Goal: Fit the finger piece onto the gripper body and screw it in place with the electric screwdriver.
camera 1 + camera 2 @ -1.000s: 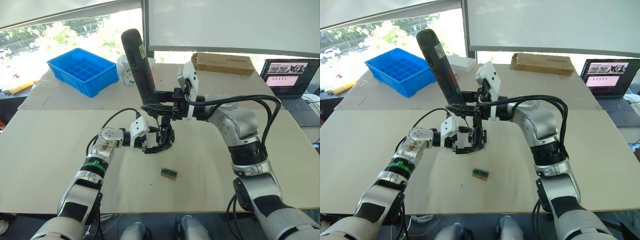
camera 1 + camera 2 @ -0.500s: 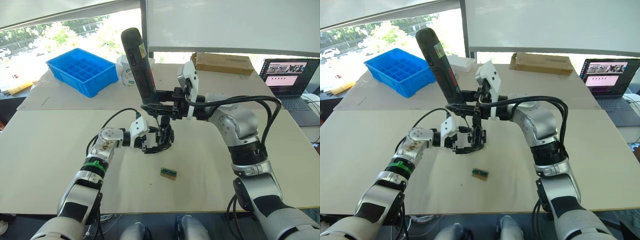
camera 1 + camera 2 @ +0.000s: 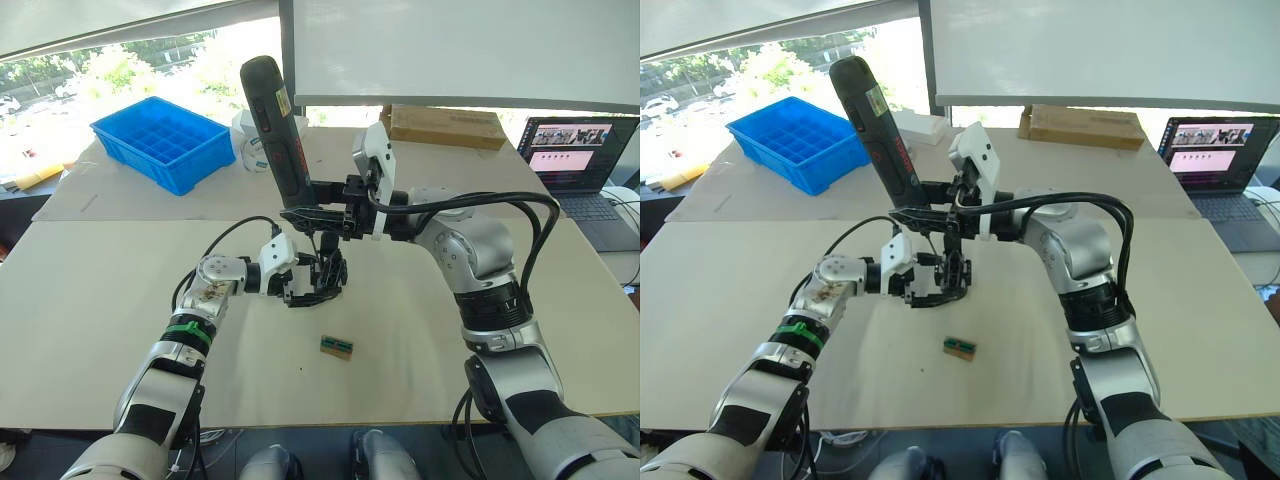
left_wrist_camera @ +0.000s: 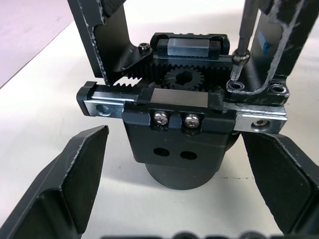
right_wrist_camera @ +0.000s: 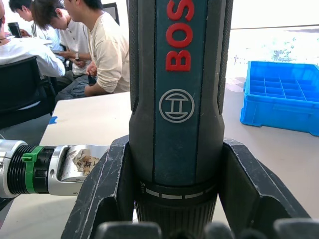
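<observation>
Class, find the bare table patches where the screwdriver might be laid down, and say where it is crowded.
Bare table lies left of the left arm, and right of the green block toward the laptop. Crowded: the middle, where the electric screwdriver meets the gripper body; the blue bin fills the far left.

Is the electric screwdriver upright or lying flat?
Roughly upright, tilted: the right tool clamps the electric screwdriver, bit down on the gripper body.

Probably an office-like robotics lab: pale worktables, a blue parts bin, an open laptop, roller blinds over bright windows, and seated people nearby.
</observation>
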